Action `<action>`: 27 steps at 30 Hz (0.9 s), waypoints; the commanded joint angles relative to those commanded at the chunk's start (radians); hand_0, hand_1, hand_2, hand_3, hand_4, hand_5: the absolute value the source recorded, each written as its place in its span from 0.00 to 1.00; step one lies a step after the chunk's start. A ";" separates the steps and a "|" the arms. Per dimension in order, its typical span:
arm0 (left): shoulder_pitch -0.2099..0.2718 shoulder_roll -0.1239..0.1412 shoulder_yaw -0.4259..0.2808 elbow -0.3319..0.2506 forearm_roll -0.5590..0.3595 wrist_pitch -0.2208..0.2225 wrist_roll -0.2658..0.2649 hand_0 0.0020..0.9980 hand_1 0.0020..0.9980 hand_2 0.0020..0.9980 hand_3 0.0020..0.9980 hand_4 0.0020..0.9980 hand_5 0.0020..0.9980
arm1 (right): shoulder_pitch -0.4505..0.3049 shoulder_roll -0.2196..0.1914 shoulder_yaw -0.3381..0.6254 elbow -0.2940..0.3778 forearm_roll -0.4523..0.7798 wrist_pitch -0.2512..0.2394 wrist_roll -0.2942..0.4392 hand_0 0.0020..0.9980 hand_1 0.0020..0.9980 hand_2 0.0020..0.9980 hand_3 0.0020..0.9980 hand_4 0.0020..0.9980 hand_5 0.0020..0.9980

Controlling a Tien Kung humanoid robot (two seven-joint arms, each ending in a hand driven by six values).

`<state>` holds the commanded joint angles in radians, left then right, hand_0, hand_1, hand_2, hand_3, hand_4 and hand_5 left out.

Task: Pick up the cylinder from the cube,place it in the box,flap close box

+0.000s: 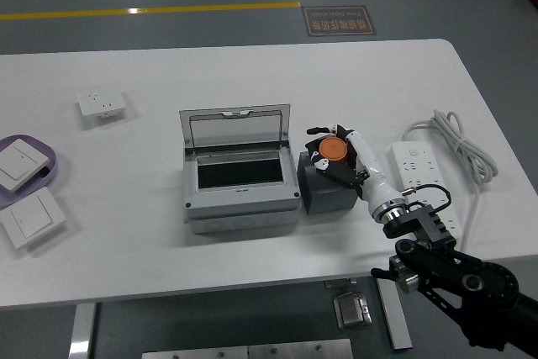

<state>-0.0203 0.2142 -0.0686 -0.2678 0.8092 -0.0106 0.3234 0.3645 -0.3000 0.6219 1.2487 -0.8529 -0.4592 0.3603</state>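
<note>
A white table [151,266] is seen from above, with grey floor beyond its far edge. Near the middle sits a grey box [241,182] with its clear lid [236,129] standing open at the back, showing a dark inside. Just to the right of the box, touching or nearly touching it, is a dark grey cube [324,195]. An orange cylinder [333,150] sits at the top of the cube.

The robot's black right arm comes in from the lower right corner. Its right hand [340,157] is over the cube, the white and black fingers [364,150] curled closely around the orange cylinder, gripping it. Whether the cylinder has left the cube's top cannot be told.

To the right of the hand lies a white power strip [416,166] with a looped white cable [458,145]. On the left side of the table are a white wall socket [102,105], a white switch [32,218], and another switch on a purple tray [46,157].
</note>
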 joint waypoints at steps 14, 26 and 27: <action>0.001 0.000 0.014 -0.004 -0.016 0.013 -0.012 0.65 0.62 0.53 0.64 0.73 0.33 | 0.010 0.005 0.002 0.007 0.024 -0.028 0.042 0.69 0.53 0.48 0.43 0.16 0.00; 0.005 -0.001 0.005 -0.002 -0.010 0.013 -0.011 0.65 0.62 0.53 0.64 0.73 0.33 | 0.076 0.002 -0.040 0.198 -0.058 -0.124 -0.003 0.69 0.51 0.47 0.42 0.12 0.00; 0.006 -0.001 0.003 -0.002 -0.009 0.012 -0.011 0.65 0.62 0.53 0.64 0.73 0.33 | 0.091 0.006 -0.050 0.220 -0.077 -0.131 -0.022 0.69 0.51 0.47 0.42 0.12 0.00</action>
<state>-0.0147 0.2133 -0.0654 -0.2695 0.8007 0.0016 0.3127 0.4552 -0.2939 0.5718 1.4686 -0.9294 -0.5902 0.3386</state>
